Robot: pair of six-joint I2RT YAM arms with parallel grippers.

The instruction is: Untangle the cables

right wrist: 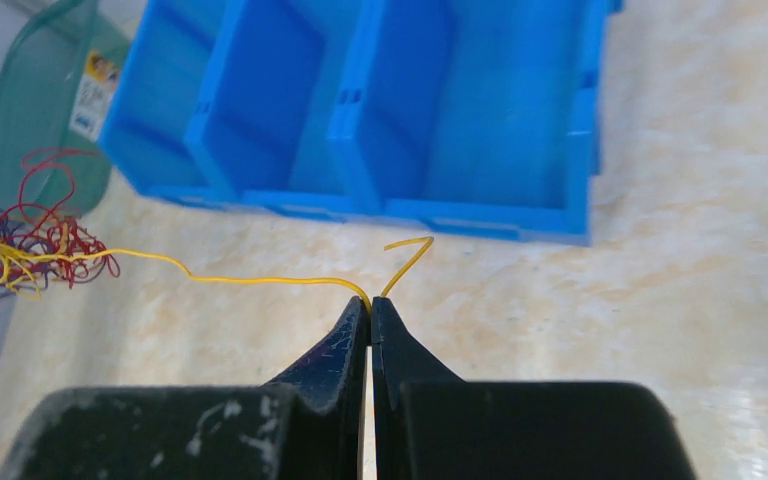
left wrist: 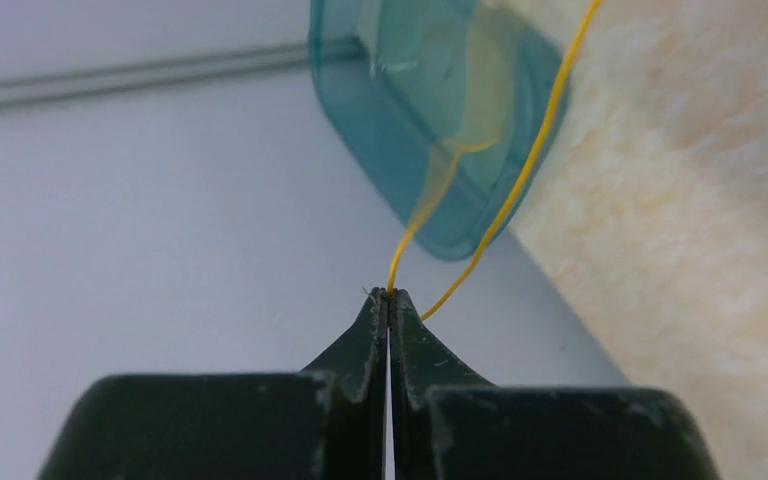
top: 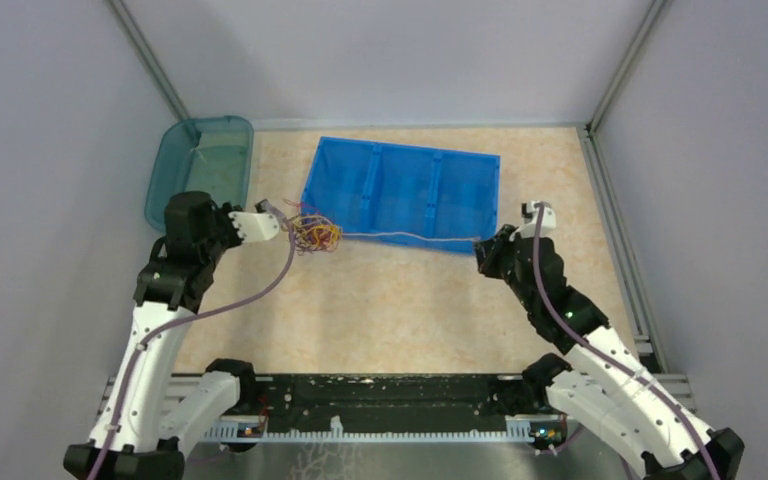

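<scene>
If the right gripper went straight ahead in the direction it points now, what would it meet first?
Most likely the near wall of the blue plastic three-compartment bin, which lies just beyond its shut fingers holding a thin yellow wire. Depth is unclear, so it might touch the tabletop first.

Knot of cables (top: 314, 235) beside blue tray (top: 401, 196)

Cables (right wrist: 32, 246) cut by left edge; teal bin (left wrist: 410, 190) cropped above.

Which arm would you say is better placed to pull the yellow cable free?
Likely right: the right gripper pinches the yellow cable near its free end, away from the tangle, which the left gripper holds.
</scene>
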